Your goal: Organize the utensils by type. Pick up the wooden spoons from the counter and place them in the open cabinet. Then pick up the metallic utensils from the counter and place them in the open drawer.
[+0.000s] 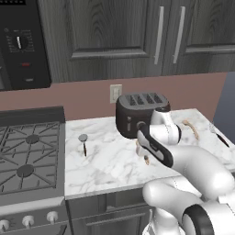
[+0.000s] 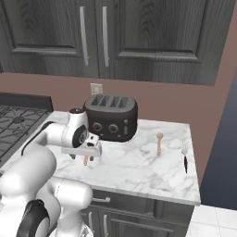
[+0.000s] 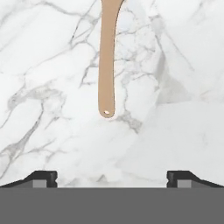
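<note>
Wooden spoon (image 3: pixel 107 65) handle clear in hand view, partly arm-hidden from base cameras; end effector (image 3: pixel 112 177) wide, empty.

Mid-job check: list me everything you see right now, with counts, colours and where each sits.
wooden spoons: 2, tan; one on the counter below the gripper, one right of the toaster
round-headed metal utensil: 1, silver head, dark handle; counter, near the stove
fork: 1, silver head, dark handle; counter's right end
toaster: 1, black; back of counter
counter: 1, white marble
stove: 1, black; left of counter
wall outlet: 1, pale; behind toaster
upper cabinets: dark grey, closed
gripper: 1, open, over the spoon's handle end
arm: 1, white
</note>
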Motion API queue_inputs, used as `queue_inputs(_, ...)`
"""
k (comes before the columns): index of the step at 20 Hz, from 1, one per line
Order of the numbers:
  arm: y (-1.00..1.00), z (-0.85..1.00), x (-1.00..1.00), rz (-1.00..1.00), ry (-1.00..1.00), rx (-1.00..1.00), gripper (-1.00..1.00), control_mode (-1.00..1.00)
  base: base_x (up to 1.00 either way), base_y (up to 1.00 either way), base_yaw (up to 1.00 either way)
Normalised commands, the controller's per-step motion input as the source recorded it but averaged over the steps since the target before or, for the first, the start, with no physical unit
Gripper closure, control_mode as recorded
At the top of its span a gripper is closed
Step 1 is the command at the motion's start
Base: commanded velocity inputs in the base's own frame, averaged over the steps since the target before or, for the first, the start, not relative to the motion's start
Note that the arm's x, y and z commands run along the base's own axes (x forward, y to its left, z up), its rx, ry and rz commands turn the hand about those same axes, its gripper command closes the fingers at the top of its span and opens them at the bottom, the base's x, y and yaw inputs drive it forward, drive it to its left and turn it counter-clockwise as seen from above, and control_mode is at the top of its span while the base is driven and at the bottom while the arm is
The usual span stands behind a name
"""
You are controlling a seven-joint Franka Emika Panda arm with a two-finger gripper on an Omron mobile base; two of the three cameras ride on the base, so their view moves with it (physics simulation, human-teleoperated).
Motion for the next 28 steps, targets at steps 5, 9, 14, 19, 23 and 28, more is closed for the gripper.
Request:
queue_inputs(5,0.0,-0.2,0.24,0.0,-0.02,0.0,-1.0,-1.0,0.0,0.0,0.0)
queue_inputs(9,0.0,-0.02,0.34,0.0,0.0,0.01,-1.0,-1.0,0.0,0.0,0.0)
queue_inputs(14,0.0,0.0,0.38,0.0,0.0,0.01,-1.0,-1.0,0.0,0.0,0.0)
queue_inputs(19,0.08,-0.1,0.36,0.0,0.0,0.0,-1.0,-1.0,0.0,0.0,0.0)
queue_inputs(23,0.16,-0.32,0.04,0.0,0.0,0.0,-1.0,-1.0,0.0,0.0,0.0)
queue_inputs(28,0.15,-0.3,0.0,0.0,-0.06,0.0,-1.0,-1.0,0.0,0.0,0.0)
